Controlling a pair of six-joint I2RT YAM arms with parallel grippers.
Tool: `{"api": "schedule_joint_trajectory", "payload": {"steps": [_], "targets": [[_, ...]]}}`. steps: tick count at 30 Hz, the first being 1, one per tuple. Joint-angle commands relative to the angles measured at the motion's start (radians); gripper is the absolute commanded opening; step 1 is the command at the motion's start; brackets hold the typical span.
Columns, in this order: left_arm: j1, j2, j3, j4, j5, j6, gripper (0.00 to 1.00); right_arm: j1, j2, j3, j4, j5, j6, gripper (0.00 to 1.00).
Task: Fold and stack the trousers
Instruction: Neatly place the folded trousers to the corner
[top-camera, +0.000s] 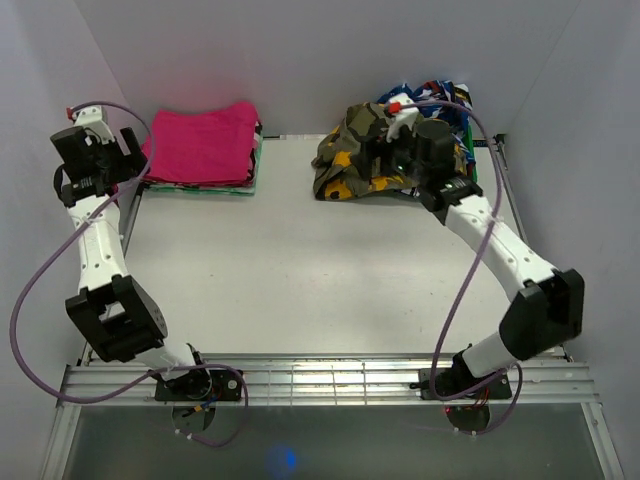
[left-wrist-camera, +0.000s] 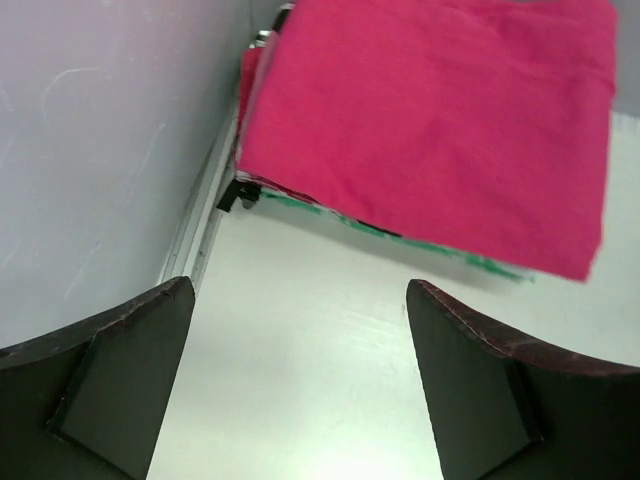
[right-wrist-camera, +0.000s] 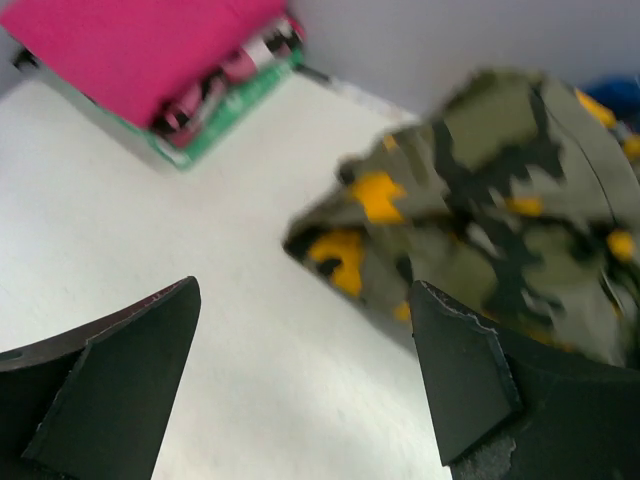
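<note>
Trousers (top-camera: 200, 140) lie folded on top of the stack (right-wrist-camera: 235, 105), far-left corner of table (top-camera: 300, 270); placement looks complete. Left hand (left-wrist-camera: 300, 290) spread, empty, just beside stack. Right hand (right-wrist-camera: 305, 290) spread, empty, above camouflage garment (top-camera: 345, 165), probably the next item.

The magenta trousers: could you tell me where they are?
In the top view the trousers lie folded atop the stack at far left, beside the left gripper.
</note>
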Motion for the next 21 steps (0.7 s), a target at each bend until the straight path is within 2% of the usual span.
{"api": "schedule_joint_trajectory", "payload": {"steps": [1,3,5,9,11,15,21], "targets": [[-0.092,-0.076,-0.003,-0.19,0.072,0.114,0.98,-0.087,-0.172,-0.167,-0.218,-0.106,-0.068,0.9],[-0.187,-0.096,-0.021,-0.258,0.028,0.089,0.98,-0.147,-0.293,-0.255,-0.298,-0.136,-0.108,0.9],[-0.243,-0.117,-0.075,-0.304,0.047,0.069,0.98,-0.18,-0.372,-0.402,-0.329,-0.146,-0.114,0.9],[-0.368,-0.218,-0.354,-0.264,0.092,0.029,0.98,-0.265,-0.599,-0.647,-0.334,-0.199,-0.108,0.9],[-0.454,-0.242,-0.409,-0.25,0.089,0.016,0.98,-0.323,-0.668,-0.748,-0.376,-0.208,-0.102,0.9],[-0.539,-0.291,-0.506,-0.224,0.051,0.024,0.98,-0.397,-0.748,-0.787,-0.406,-0.245,-0.073,0.9],[-0.547,-0.321,-0.509,-0.217,0.092,0.015,0.98,-0.457,-0.759,-0.778,-0.409,-0.271,-0.059,0.9]]}}
